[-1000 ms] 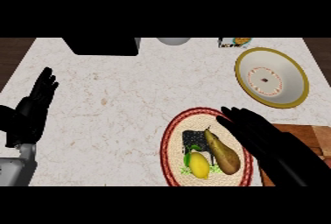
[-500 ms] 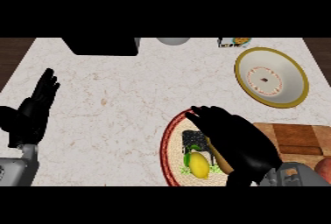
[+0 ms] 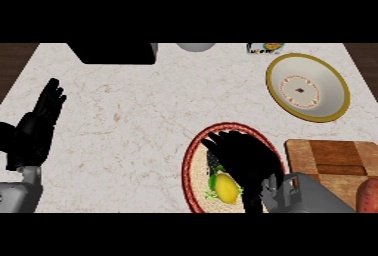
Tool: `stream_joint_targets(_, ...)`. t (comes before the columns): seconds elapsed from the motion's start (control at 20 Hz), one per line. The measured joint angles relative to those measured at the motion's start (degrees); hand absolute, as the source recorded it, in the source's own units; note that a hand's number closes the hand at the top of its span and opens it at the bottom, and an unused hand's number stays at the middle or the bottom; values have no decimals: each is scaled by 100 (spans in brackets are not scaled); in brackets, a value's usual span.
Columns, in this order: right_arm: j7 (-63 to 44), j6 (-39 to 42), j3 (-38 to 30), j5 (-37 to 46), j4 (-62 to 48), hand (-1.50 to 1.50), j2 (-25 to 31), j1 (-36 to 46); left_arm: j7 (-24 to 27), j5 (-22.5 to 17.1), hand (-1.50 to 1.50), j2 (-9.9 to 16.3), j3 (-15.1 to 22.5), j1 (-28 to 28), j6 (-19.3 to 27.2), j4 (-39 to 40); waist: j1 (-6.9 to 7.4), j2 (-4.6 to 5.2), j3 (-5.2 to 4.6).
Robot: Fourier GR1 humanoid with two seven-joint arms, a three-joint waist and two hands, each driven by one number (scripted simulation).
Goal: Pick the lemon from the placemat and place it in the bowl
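Observation:
A yellow lemon (image 3: pixel 227 189) lies on the round woven placemat (image 3: pixel 194 165) with a red rim, at the lower middle of the head view. My right hand (image 3: pixel 247 160) hovers over the placemat, fingers spread and pointing up-left, just above and right of the lemon; it hides the brown thing and most of the dark thing beside the lemon. The white bowl (image 3: pixel 306 88) with a yellow rim stands at the upper right, apart from the hand. My left hand (image 3: pixel 38 129) rests open at the left edge, fingers up.
A wooden cutting board (image 3: pixel 332 160) lies right of the placemat, with a red object (image 3: pixel 367 194) at its lower right. A black box (image 3: pixel 118 52), a grey round thing (image 3: pixel 196 47) and a small packet (image 3: pixel 264 48) line the counter's far edge.
My right hand has slid left and down over the placemat, now covering the brown object and reaching the lemon's side. The left hand has barely shifted.

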State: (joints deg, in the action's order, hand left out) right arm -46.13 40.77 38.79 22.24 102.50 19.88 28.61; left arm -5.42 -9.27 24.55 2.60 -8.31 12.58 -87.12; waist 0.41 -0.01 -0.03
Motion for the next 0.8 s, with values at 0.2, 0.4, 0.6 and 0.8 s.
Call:
stream_joint_targets(0.2,182,39,133,521,-240,-150,-123,55,-44,4,0,32,-157,40,-129,-62,-2,0,3)
stream_joint_targets(0.4,624,-338,380,1312,-361,-150,-125,-19,-134,111,0,-83,-146,62,-135,-153,-10,0,4)
stream_joint_targets(0.6,1006,-700,533,1912,-496,-150,-145,-368,-203,208,0,-190,-225,41,-163,-189,-24,0,5)
stream_joint_targets(0.8,1196,-714,548,2244,-724,-150,-330,-664,-107,335,0,-309,-312,-33,-259,3,-33,0,4)
